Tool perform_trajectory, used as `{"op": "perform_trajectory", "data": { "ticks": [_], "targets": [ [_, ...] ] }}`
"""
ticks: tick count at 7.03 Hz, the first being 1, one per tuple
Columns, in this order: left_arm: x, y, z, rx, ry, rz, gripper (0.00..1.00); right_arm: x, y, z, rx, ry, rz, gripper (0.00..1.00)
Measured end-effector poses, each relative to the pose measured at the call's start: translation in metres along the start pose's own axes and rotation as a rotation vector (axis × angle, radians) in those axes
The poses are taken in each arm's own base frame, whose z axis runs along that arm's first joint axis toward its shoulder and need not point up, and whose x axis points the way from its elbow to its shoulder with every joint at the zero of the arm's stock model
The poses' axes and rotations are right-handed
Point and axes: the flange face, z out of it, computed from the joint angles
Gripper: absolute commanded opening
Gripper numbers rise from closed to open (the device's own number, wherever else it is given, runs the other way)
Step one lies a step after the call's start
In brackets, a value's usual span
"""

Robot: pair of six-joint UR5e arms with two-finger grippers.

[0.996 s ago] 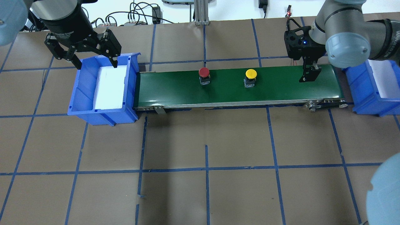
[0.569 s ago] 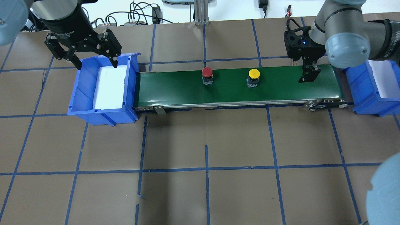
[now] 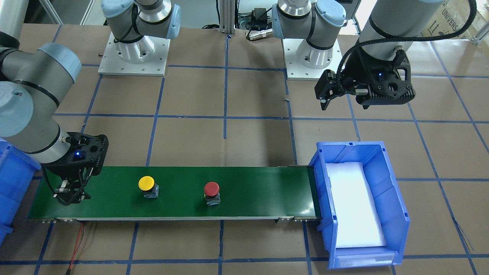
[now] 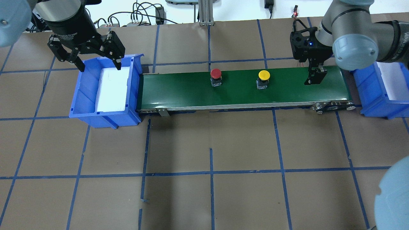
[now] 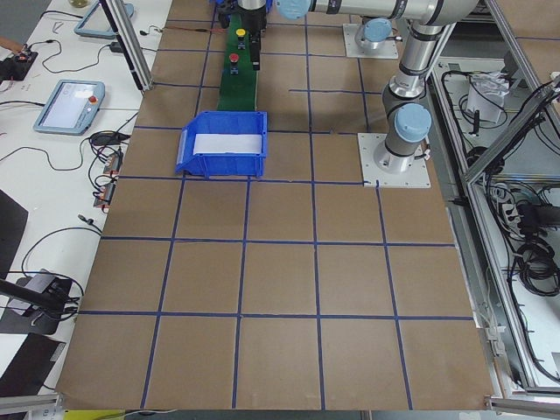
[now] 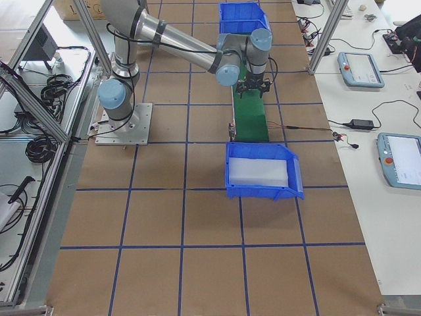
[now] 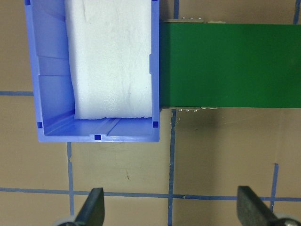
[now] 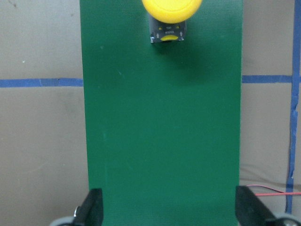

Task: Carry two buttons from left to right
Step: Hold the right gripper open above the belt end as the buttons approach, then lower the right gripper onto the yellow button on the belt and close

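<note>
The red button (image 4: 216, 73) and the yellow button (image 4: 264, 75) stand upright on the green conveyor belt (image 4: 179, 91), the yellow one further right. They also show in the front-facing view: yellow (image 3: 146, 183), red (image 3: 211, 188). My right gripper (image 4: 314, 79) is open and hangs low over the belt's right end, to the right of the yellow button; its wrist view shows the yellow cap (image 8: 171, 7) at the top edge. My left gripper (image 4: 99, 64) is open and empty, above the far end of the left blue bin (image 4: 82, 92).
The left bin holds a white foam pad (image 4: 111, 89). A second blue bin (image 4: 370, 99) with white foam stands past the belt's right end, partly under my right arm. Cables and a metal post (image 4: 204, 12) lie at the table's far edge.
Both buttons have moved to the right along the belt. Both grippers have stayed in place.
</note>
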Motion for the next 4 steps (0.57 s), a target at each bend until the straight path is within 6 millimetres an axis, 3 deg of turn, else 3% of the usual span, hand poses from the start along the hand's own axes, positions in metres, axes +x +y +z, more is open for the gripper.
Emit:
{"op": "perform_trajectory", "data": {
  "ticks": [4],
  "targets": [
    [0.000, 0.001, -0.002, 0.005, -0.001, 0.000, 1.00, -0.008, -0.003, 0.017, 0.080, -0.027, 0.046, 1.00]
  ]
}}
